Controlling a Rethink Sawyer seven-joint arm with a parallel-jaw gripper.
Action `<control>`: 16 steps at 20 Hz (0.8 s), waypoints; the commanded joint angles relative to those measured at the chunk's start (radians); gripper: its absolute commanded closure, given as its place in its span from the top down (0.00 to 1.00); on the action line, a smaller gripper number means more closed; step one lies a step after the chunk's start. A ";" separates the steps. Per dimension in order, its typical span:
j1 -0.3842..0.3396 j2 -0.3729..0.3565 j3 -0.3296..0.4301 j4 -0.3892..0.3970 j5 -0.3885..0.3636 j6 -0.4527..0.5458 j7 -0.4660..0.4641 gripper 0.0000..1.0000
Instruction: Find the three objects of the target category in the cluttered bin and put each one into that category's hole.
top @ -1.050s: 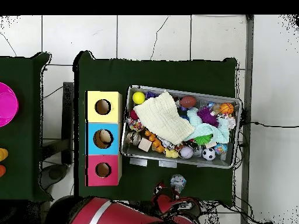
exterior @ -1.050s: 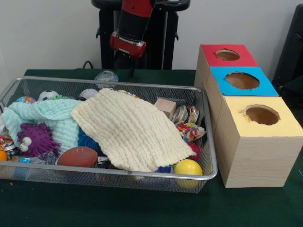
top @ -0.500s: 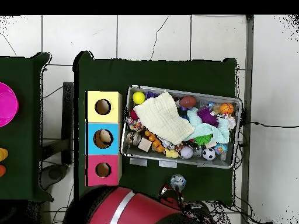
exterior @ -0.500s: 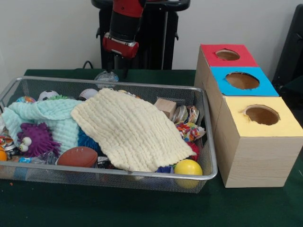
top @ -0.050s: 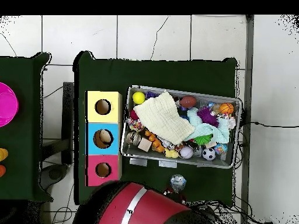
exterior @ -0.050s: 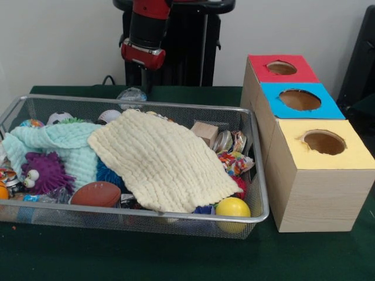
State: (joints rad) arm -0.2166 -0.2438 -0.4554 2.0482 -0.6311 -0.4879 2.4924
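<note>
the arm's pincer [exterior @ -0.050s: 143,79] hangs behind the wire bin [exterior @ -0.050s: 258,175], grip state unclear; the cream cloth [exterior @ -0.050s: 161,161] hiding toys could snag a blind grab.

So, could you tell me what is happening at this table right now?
Nothing is being handled at the moment. The robot arm is raised behind the wire bin, apart from it. The bin is packed with toys, half hidden under a cream cloth and a mint cloth. Beside it stand three boxes with holes: the red box, the blue box, which already holds something, and the yellow box.
</note>
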 commanded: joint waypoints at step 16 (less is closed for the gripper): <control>-0.021 0.104 0.054 -0.109 0.028 -0.202 0.009 1.00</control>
State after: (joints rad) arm -0.2366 -0.1831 -0.4800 2.0481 -0.6436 -0.5690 2.4924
